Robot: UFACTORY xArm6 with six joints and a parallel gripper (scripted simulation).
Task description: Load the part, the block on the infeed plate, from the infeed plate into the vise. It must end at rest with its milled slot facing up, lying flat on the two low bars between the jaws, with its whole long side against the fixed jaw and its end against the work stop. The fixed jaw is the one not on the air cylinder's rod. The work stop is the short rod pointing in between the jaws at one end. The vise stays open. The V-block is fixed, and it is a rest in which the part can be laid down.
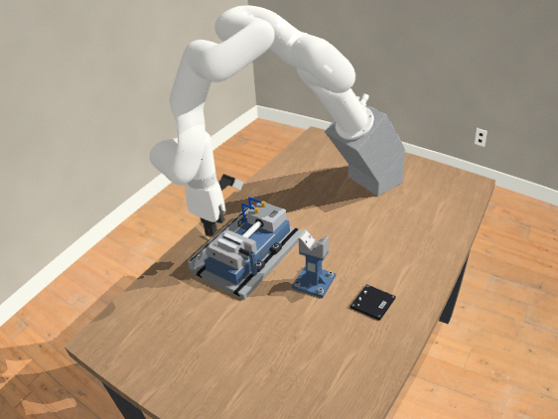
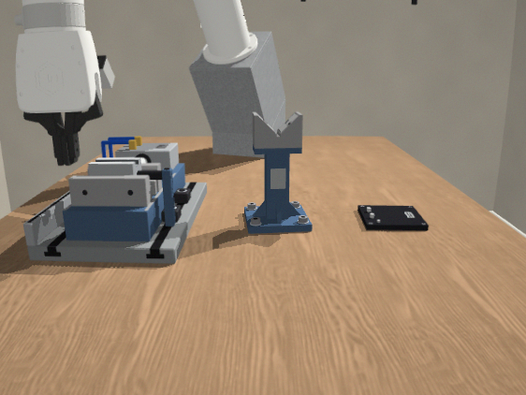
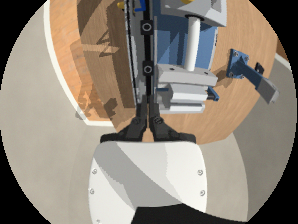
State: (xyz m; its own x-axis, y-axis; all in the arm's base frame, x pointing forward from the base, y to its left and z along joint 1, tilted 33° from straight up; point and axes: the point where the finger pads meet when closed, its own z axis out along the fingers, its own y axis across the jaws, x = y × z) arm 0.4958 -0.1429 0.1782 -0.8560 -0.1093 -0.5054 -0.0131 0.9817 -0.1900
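The vise (image 1: 243, 250) stands at the table's left, with its air cylinder (image 2: 149, 153) at the far end. A pale grey block, the part (image 2: 114, 168), lies between the jaws, just behind the front jaw (image 2: 109, 190). It also shows in the wrist view (image 3: 189, 92). Its slot is too small to judge. The black infeed plate (image 1: 373, 301) is bare except for its pins. My gripper (image 2: 66, 156) (image 1: 209, 228) is shut and empty. It hangs above and just beyond the vise's left side, apart from the part. In the wrist view its fingertips (image 3: 149, 108) meet over the vise's edge rail.
The blue V-block stand (image 2: 277, 178) is bolted to the table between the vise and the infeed plate (image 2: 392, 217). The arm's grey base block (image 1: 369, 151) sits at the table's back. A short black stop rod (image 2: 152, 175) points in at the vise's right end.
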